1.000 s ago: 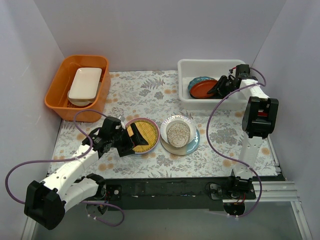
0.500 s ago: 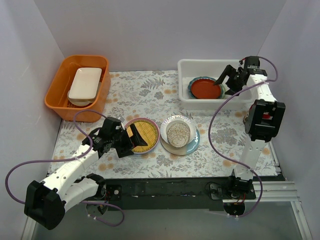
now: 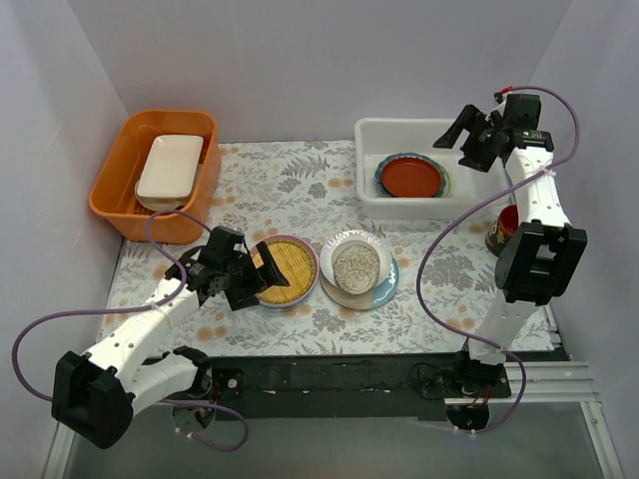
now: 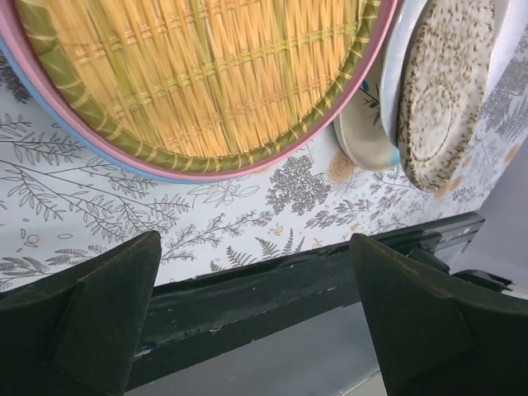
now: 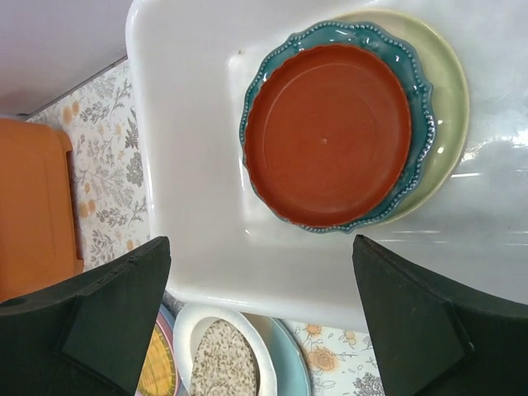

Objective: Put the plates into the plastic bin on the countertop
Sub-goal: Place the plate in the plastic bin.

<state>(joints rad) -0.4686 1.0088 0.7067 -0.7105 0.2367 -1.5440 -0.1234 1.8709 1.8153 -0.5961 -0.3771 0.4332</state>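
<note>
The left gripper [image 3: 262, 271], jaws spread, hovered at the pink-rimmed woven yellow plate [image 3: 290, 267] on the leaf-print countertop [image 3: 300, 190], beside a speckled round plate [image 3: 356, 265]. The red-brown round plate [image 3: 410, 176] lay stacked inside the white translucent plastic bin [image 3: 365, 160]. The right gripper [image 3: 462, 137] hung above it, jaws spread.

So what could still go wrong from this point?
1. The left fingers stand open at the edge of the woven plate, which sits nested in a pink plate. They might lift only one, or shove the pile into the speckled plate alongside.
2. In the bin, the red plate tops a pile that is not lined up, so further plates may land tilted.
</note>
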